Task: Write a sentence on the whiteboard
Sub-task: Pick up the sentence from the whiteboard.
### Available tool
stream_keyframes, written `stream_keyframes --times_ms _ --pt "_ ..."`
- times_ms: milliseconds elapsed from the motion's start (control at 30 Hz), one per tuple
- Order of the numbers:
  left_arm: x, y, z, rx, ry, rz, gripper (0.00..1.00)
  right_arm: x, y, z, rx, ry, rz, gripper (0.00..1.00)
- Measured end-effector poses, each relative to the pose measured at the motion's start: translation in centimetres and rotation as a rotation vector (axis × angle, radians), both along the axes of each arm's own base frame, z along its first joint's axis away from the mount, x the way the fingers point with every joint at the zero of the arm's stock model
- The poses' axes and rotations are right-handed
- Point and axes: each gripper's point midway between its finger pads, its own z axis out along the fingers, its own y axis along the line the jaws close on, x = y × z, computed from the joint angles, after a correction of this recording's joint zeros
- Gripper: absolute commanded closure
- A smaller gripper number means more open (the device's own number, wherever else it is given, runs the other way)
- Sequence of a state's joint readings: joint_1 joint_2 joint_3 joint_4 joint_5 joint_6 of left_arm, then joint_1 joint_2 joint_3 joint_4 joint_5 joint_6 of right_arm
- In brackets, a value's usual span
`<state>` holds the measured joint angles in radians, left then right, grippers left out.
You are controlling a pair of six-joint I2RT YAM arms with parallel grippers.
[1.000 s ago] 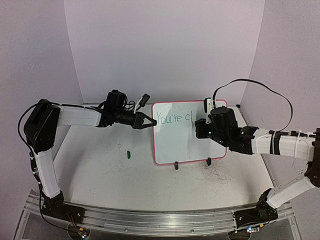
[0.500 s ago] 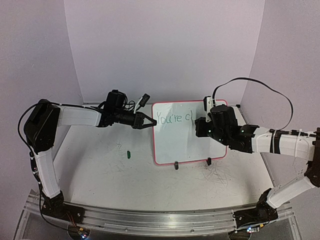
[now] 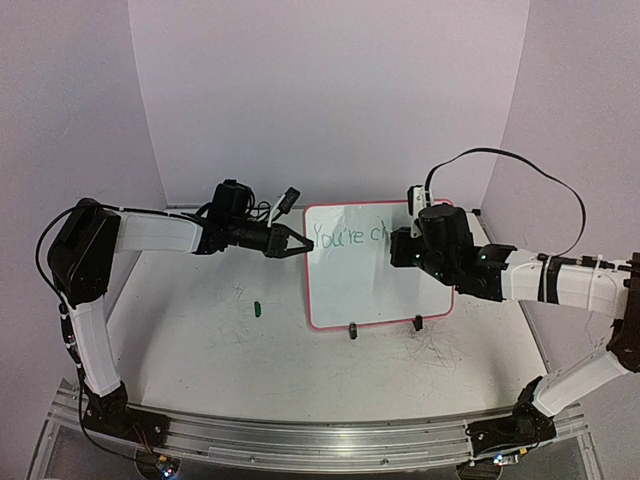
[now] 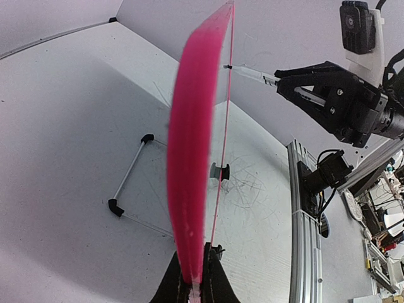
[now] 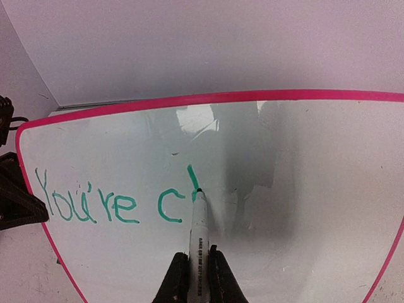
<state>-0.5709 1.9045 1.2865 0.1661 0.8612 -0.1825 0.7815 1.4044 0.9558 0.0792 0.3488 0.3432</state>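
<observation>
The whiteboard (image 3: 370,285), pink-framed, stands tilted on the table. My left gripper (image 3: 298,243) is shut on its left edge; the left wrist view shows the pink frame (image 4: 192,158) edge-on between the jaws of that gripper (image 4: 196,281). My right gripper (image 3: 402,246) is shut on a white marker (image 5: 197,233), its tip touching the board. The sentence (image 5: 88,205) in green reads "You're c" plus one upright stroke at the marker tip. In the top view the sentence (image 3: 345,238) runs along the board's upper part.
A small green marker cap (image 3: 257,309) lies on the tabletop left of the board. Two black feet (image 3: 352,331) hold the board up at its near edge. Grey scribble marks (image 3: 435,350) cover the table in front of it. Walls close off the back and sides.
My right gripper has risen a little and moved slightly left with the marker, and the green stroke after the "c" has grown. The left arm and the board have stayed still.
</observation>
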Motion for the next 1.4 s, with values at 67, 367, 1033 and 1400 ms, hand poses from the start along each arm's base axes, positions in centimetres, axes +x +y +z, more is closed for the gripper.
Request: stream_keyframes --times_ms 67,367,1033,1400 --pt "0.0 0.0 0.0 0.0 0.0 0.0 1.0 0.0 -0.1 0.0 0.0 -0.001 -0.008 1.0" --pt "0.0 0.0 0.0 0.0 0.001 0.0 1.0 0.0 -0.3 -0.1 0.017 0.006 -0.026 1.0" --pt "-0.1 0.0 0.0 -0.001 0.0 -0.003 1.0 -2.2 -1.2 0.6 0.072 0.008 0.025 1.0" --pt "-0.1 0.0 0.0 -0.001 -0.001 -0.003 1.0 -2.8 -1.8 1.0 0.073 -0.006 0.029 1.0"
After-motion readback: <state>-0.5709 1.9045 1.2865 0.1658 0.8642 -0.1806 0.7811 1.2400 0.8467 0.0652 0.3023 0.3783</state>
